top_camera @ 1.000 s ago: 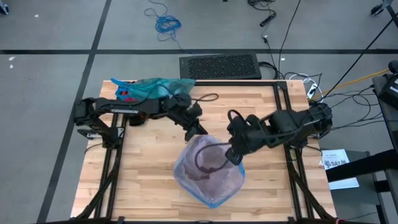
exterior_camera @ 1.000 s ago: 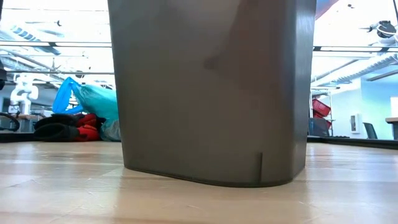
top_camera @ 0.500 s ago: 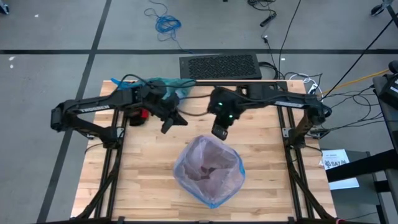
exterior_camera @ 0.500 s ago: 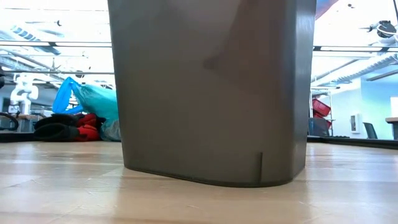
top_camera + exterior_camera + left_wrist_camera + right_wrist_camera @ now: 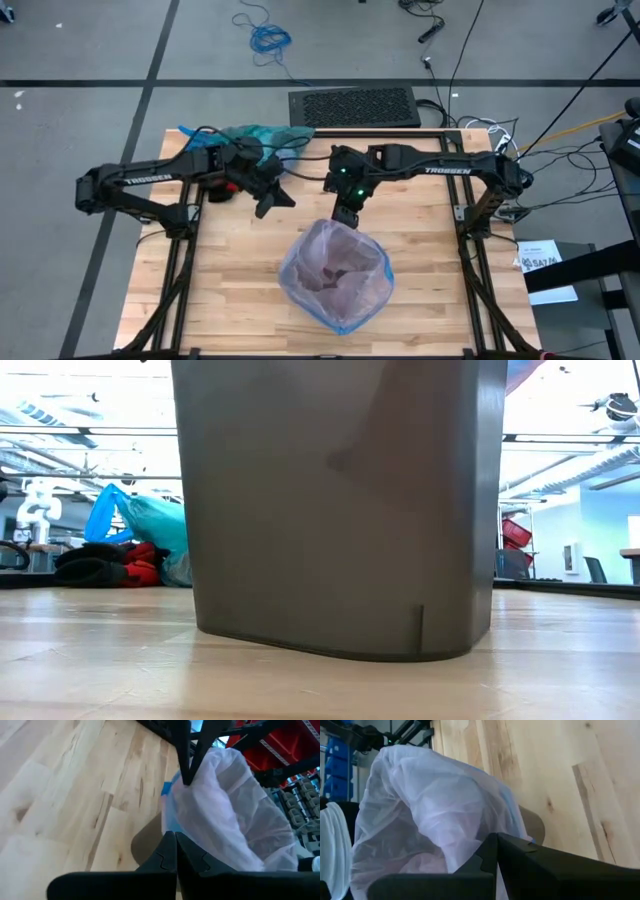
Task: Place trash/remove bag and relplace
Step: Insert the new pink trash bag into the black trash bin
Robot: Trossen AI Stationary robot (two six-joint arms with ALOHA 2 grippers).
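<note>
Pale wooden table with visible grain; smooth matt grey plastic bin; thin, crinkly translucent pink liner; crumpled teal-green plastic bag.

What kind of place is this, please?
Probably a robotics lab or workshop: two arms on a wooden table with a lined bin, cables on the grey floor, and red storage racks behind.

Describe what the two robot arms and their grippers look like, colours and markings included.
Both arms are dark, slim and jointed, with white TROSSEN lettering along a link. The right arm has green lights glowing near its wrist. The left gripper and the right gripper each end in two black, angular fingers with a notched inner edge. Dark cables loop near both wrists.
</note>
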